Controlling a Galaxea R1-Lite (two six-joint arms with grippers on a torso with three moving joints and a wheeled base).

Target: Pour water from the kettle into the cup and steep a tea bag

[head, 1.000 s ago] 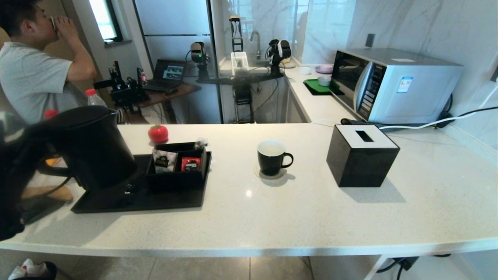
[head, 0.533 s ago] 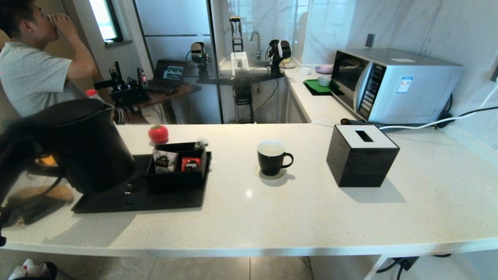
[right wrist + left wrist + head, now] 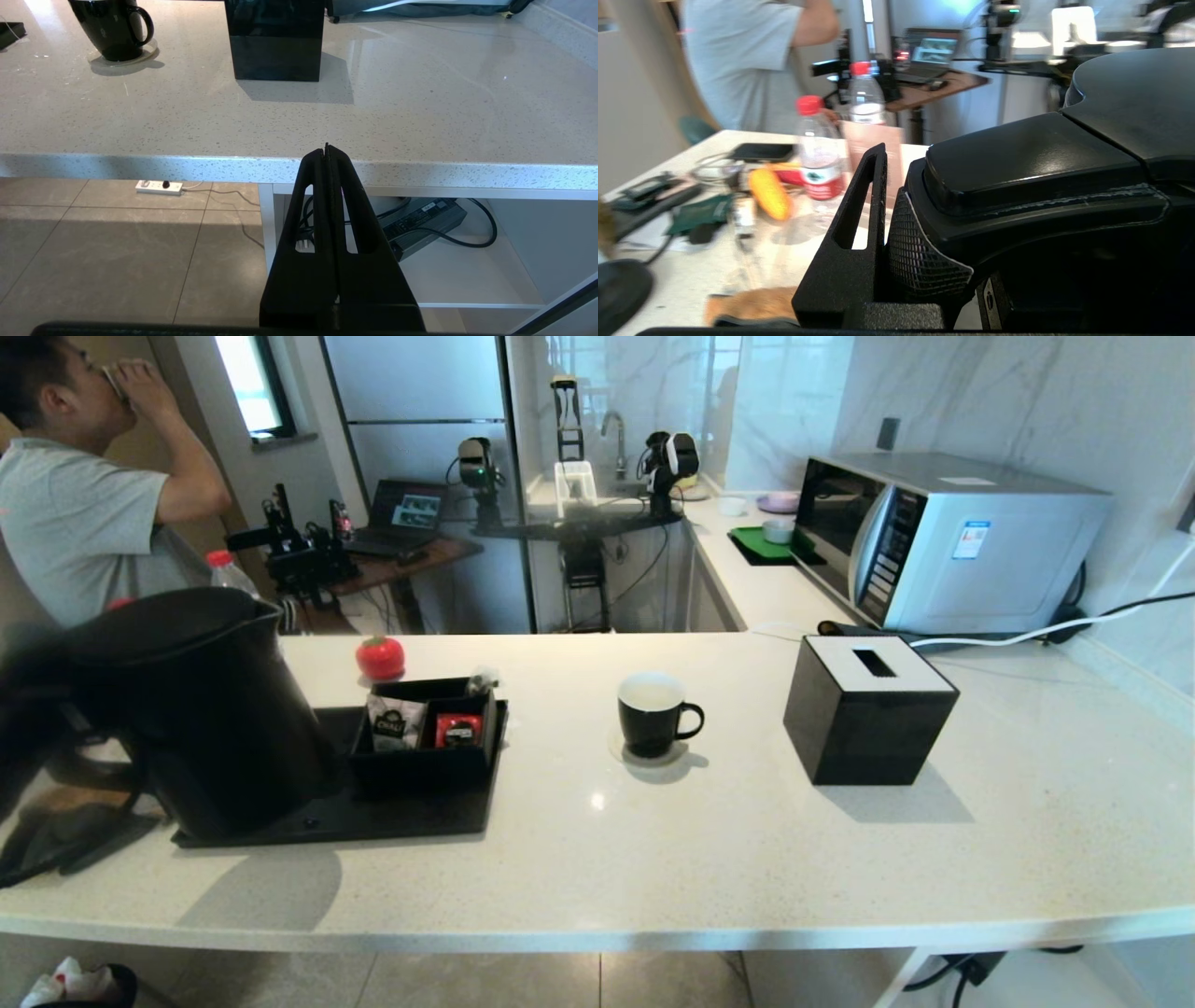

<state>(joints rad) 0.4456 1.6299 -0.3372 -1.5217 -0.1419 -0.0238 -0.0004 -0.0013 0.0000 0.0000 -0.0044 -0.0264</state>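
1. Matte black jug-shaped kettle (image 3: 215, 709) with a big loop handle: higher than half a second back, upright, base over the left end of the flat black tray (image 3: 420, 817).
2. Looks like a pick-up. Small black mug with a white inside (image 3: 651, 714) unmoved on its pale coaster mid-desk (image 3: 747, 859), well apart from the kettle; impossible to tell if water is in it.
3. Tiny pale tea bag (image 3: 481, 681) untouched at the far right corner of the black compartment box (image 3: 425, 761); steeping not yet begun.
4. Only in the left wrist view: left gripper (image 3: 887, 196) clamped on the kettle handle, one of its fingers (image 3: 866, 219) showing beside it.
5. Only in the right wrist view: right gripper (image 3: 326, 149), fingers pressed together, empty, parked below the desk's front edge.
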